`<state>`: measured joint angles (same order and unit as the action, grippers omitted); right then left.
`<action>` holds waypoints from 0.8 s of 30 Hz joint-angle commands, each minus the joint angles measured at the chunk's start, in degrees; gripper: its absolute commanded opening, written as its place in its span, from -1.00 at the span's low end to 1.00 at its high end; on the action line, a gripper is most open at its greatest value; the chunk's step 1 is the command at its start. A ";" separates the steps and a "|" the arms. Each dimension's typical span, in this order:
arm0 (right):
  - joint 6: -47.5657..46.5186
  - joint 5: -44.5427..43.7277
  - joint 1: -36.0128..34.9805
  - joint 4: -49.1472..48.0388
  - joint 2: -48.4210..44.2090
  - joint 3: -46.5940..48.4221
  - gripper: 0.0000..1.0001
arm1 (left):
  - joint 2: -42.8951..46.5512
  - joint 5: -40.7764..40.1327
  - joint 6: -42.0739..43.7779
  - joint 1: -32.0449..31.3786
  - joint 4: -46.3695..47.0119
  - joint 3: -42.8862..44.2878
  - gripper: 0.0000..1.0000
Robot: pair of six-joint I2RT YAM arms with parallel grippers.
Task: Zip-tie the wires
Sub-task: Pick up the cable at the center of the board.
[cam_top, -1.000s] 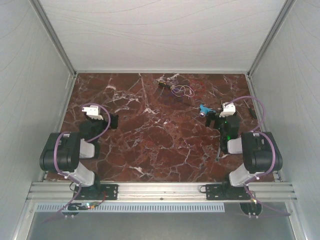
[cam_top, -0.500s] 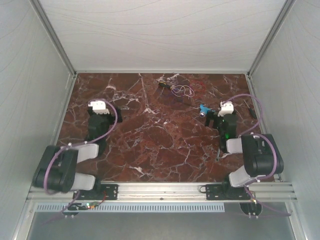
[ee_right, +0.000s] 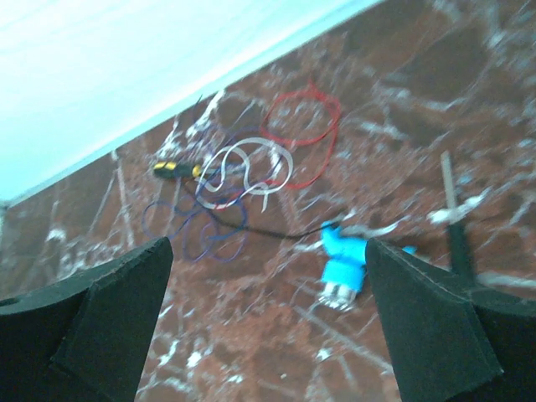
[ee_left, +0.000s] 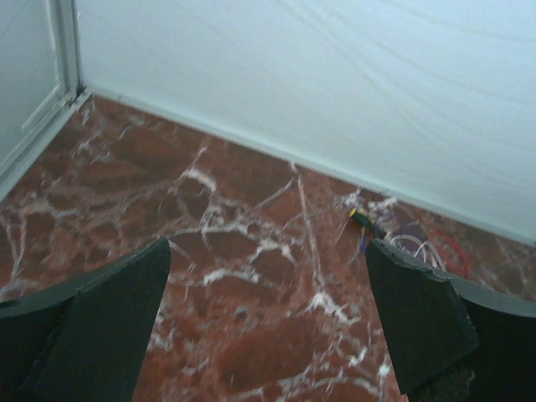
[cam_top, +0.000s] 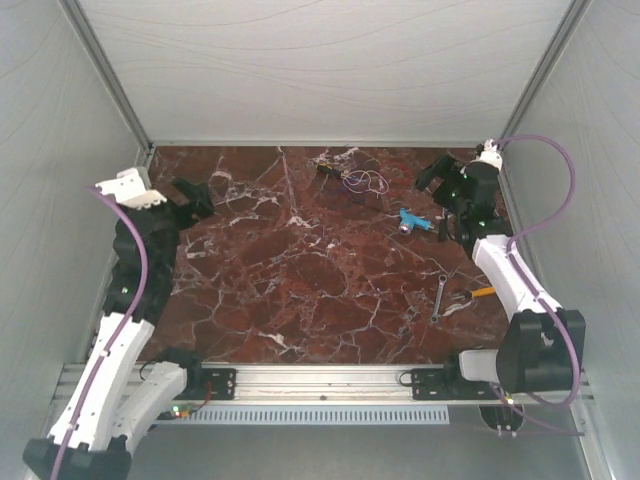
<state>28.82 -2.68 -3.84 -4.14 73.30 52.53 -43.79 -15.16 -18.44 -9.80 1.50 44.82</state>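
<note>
The wires [cam_top: 362, 181] are lying loose on the marble surface [cam_top: 300, 290], up near the back wall, not touching either claw. The right claw [cam_top: 440, 178] hovers near their right side, fingers spread wide, nothing in it. The left claw [cam_top: 190, 196] is well off to their left, also spread apart and empty. A little blue tool [cam_top: 410, 221] lies nearby.

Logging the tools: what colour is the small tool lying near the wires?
The tool is bright blue, clearest in the right wrist view.
</note>
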 commanded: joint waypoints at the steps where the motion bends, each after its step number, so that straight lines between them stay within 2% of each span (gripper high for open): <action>1: 11.73 10.87 -0.62 13.15 5.71 3.95 0.96 | 5.35 2.10 4.13 0.13 -12.49 -4.85 1.00; 5: 17.26 9.09 -4.62 13.37 11.56 5.81 0.92 | 6.60 7.60 5.58 0.06 -11.40 -10.58 1.00; 8: 18.68 7.63 -8.40 13.68 16.94 8.69 0.89 | 5.15 10.90 6.85 0.06 -10.97 -10.37 1.00; 11: 15.51 5.45 -11.89 13.79 22.77 12.62 0.88 | 4.12 13.14 7.05 0.12 -10.92 -10.24 1.00; 14: 8.54 5.26 -14.37 13.49 28.03 16.89 0.89 | 4.42 15.34 7.39 0.09 -10.91 -10.73 1.00; 16: 4.88 5.42 -15.25 16.61 32.06 21.06 0.88 | 4.92 15.55 7.68 0.06 -10.63 -11.03 1.00; 20: 3.34 5.27 -17.42 21.12 38.21 27.73 0.78 | 5.19 16.06 7.99 0.07 -10.42 -11.24 1.00; 24: 4.64 -0.22 -20.34 22.16 41.21 30.92 0.76 | 4.94 16.21 8.19 0.05 -10.40 -11.33 1.00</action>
<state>34.35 2.26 -21.67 14.44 112.07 79.88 -39.27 -0.27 -11.16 -9.80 -10.87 33.10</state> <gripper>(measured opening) 0.885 0.998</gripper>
